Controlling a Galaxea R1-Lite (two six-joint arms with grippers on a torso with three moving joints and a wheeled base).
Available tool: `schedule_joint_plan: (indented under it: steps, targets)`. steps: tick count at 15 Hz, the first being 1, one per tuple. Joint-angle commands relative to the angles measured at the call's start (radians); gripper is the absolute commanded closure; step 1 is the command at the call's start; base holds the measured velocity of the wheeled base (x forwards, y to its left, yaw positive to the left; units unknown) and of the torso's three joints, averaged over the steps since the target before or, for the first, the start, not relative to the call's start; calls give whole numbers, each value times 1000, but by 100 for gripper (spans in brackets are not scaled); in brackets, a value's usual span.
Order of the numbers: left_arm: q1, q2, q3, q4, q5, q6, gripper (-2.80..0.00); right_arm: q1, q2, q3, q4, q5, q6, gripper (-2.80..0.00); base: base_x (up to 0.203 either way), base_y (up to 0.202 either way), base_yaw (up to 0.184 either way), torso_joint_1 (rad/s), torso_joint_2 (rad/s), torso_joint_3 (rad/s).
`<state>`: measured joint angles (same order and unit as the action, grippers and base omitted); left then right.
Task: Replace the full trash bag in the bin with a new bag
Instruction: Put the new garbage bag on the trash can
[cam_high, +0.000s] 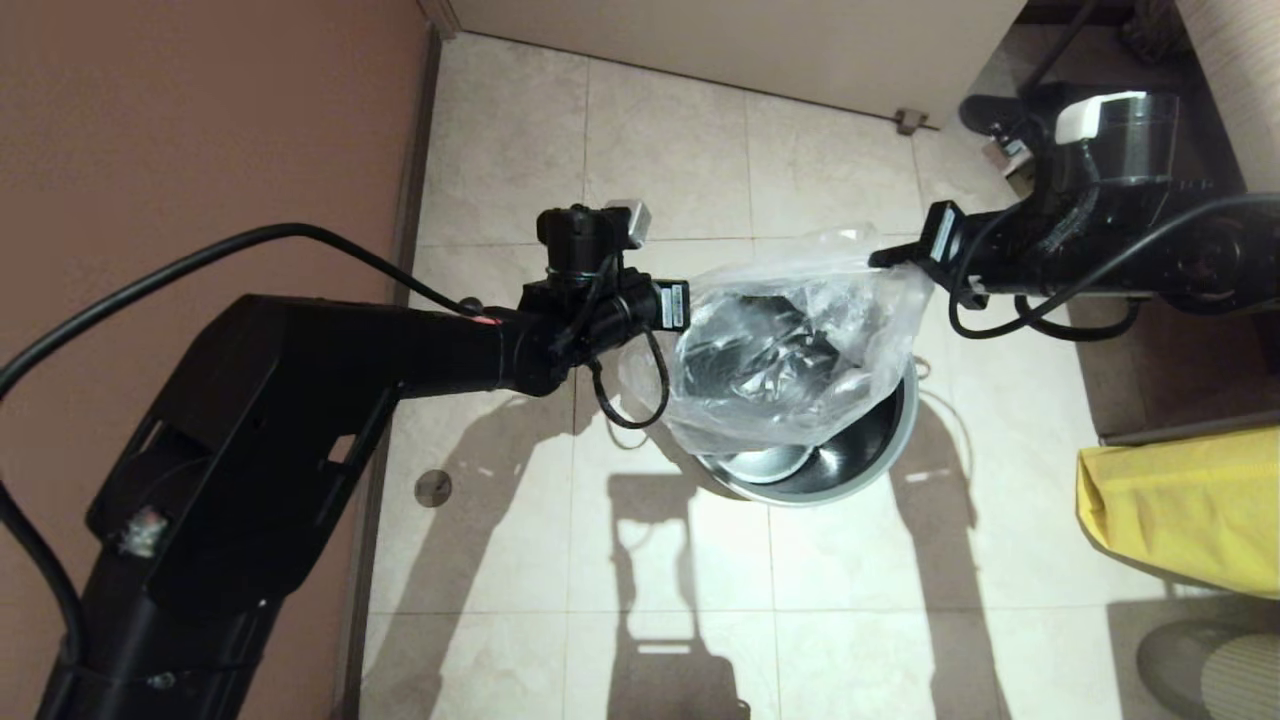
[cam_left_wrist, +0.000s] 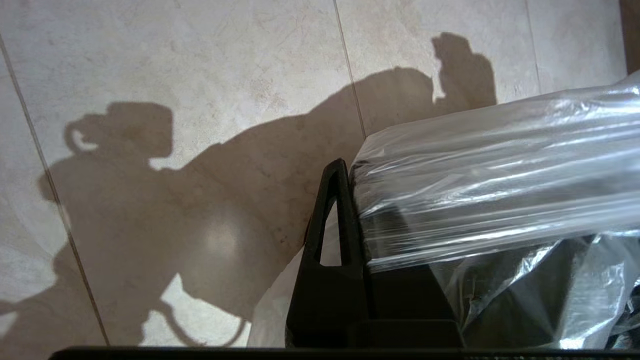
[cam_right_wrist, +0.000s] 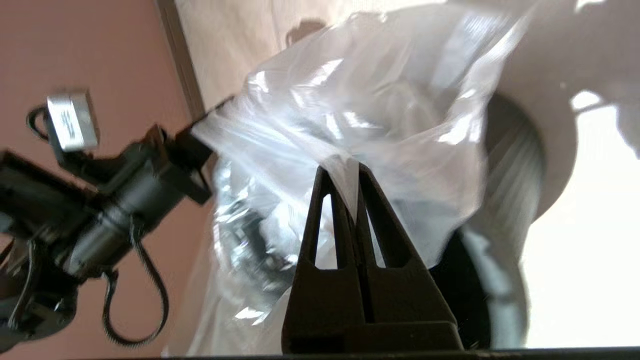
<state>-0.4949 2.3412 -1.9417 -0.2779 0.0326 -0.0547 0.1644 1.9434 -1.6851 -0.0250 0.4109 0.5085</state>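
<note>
So the robot has the clear new bag (cam_high: 800, 350) stretched out in the air between its two arms, right over the bin (cam_high: 880, 450). The bin sits on the tiled floor (cam_high: 680, 150), and its shiny metal bottom and grey rim peek out under the lower edge of the plastic.

The left pincer (cam_high: 688, 305) is clamped tight on the bag's left edge; in the left wrist view the film is pulled taut over one finger, so only the other finger (cam_left_wrist: 334, 220) shows bare. The right pincer (cam_high: 885, 260) is pinched shut on the opposite edge, and the right wrist view shows a fold of plastic squeezed between its two fingers (cam_right_wrist: 372, 220).

The bag hangs open and crinkly between the two grips, its bottom sagging down toward the mouth of the bin. A yellow bag (cam_high: 1185, 510) sits off on the right side of the floor, well apart from the bin.
</note>
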Motion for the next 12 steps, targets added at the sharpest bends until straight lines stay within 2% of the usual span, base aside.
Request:
schedule_joint_plan:
  steps: [1,3,8,12]
  targets:
    - [1,15,-8,-3,3,-1,0,-19,17,-4,-12,2,1,0,0,0,0,0,0,0]
    - [3,15,-8,-7,4,-1,0,-31,24,-4,-13,2,-1,0,0,0,0,0,0,0]
    - [4,13,-6,-12,38,-4,0,-91,58,10,-10,-8,-92,0,0,0,0,0,0,0]
    - [25,15,-6,-35,55,-8,0,-114,79,11,-27,-27,-103,0,0,0,0,0,0,0]
